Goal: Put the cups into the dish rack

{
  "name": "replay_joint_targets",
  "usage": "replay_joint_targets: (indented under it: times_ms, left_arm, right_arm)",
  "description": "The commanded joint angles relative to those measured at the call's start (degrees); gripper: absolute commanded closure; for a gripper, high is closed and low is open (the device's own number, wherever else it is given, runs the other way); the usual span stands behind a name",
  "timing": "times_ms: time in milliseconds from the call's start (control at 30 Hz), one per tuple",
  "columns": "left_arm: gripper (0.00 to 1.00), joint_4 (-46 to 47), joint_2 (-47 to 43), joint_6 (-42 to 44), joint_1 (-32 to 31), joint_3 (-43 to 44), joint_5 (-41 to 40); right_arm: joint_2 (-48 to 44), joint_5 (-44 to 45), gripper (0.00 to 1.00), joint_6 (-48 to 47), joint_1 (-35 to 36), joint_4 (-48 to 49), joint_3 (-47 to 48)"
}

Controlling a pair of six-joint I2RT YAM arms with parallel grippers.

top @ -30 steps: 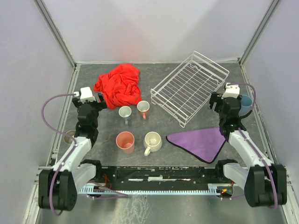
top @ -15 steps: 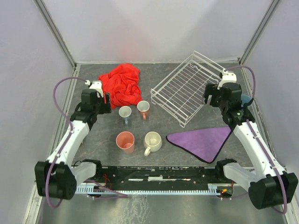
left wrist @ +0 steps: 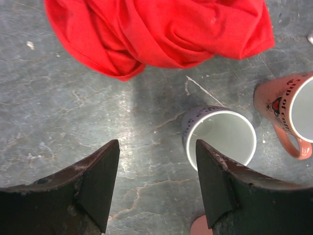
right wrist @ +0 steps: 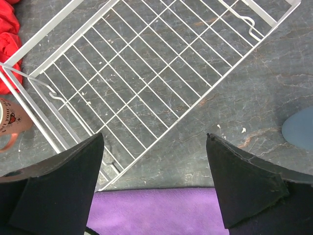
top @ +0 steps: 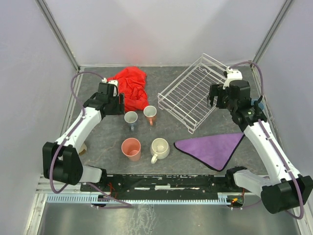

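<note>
Fingers [left wrist: 98, 181] of the left gripper [left wrist: 157, 169] stand apart with nothing between them, over bare table [top: 171, 128] just in front of the red cloth [left wrist: 161, 29]. The grey mug [left wrist: 220, 137] sits upright close by the right-hand finger, outside the gap. The orange mug [left wrist: 288, 107] is just beside it, handle toward the near edge.

The right gripper [right wrist: 154, 171] is wide open too and holds nothing. It hangs over the near right side of the rack [right wrist: 146, 73].

The rack stands at an angle in the far right part of the table, and no cup is in it. The purple cloth [top: 212, 147] lies flat between the rack and the near edge.

The pink tumbler [top: 131, 148] and the cream mug [top: 160, 148] stand upright side by side near the middle of the near edge, well apart from the rack. The blue cup [right wrist: 301, 129] is by the right edge, partly hidden behind the right arm in the top view. The metal cup [top: 81, 148] shows only in part at the left edge, behind the left arm.
</note>
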Motion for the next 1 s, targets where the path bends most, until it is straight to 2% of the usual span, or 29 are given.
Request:
replay_joint_targets:
  times_ms: [0,133,367,533,700,833,933,967]
  left_arm:
    - [0.31,-4.44,3.72,-4.32,-2.88,4.98,0.62]
    - [0.33,-6.83,7.61,-4.88,-5.35,6.82,-0.63]
    - [0.36,-6.28,10.62,-6.05,-6.00,7.18,-3.37]
    - [0.52,-6.20,12.49,-6.49,-6.33,7.34,-3.03]
    - [0.55,-6.16,14.36,-6.67,-6.55,7.92,-3.59]
    - [0.64,-5.77,15.50,-6.70,-6.60,8.32,-4.24]
    - [0.74,-5.43,16.39,-6.84,-6.64,8.54,-4.36]
    - [0.80,-5.34,16.43,-6.96,-6.64,8.51,-4.39]
  right_arm:
    - [1.56,0.94,0.07,-2.02,0.54,1.05,3.66]
    - [2.97,0.97,0.06,-2.39,0.79,1.64,4.66]
    - [4.72,0.80,0.06,-2.41,1.07,1.99,6.10]
    - [5.32,0.83,0.06,-2.40,1.16,2.16,6.33]
    - [5.75,0.71,0.06,-2.27,1.20,1.85,7.00]
    - [5.68,0.55,0.06,-1.98,1.23,1.44,7.65]
    - [5.68,0.32,0.06,-1.81,1.25,0.99,8.19]
    - [5.61,0.17,0.06,-1.71,1.25,0.85,8.23]
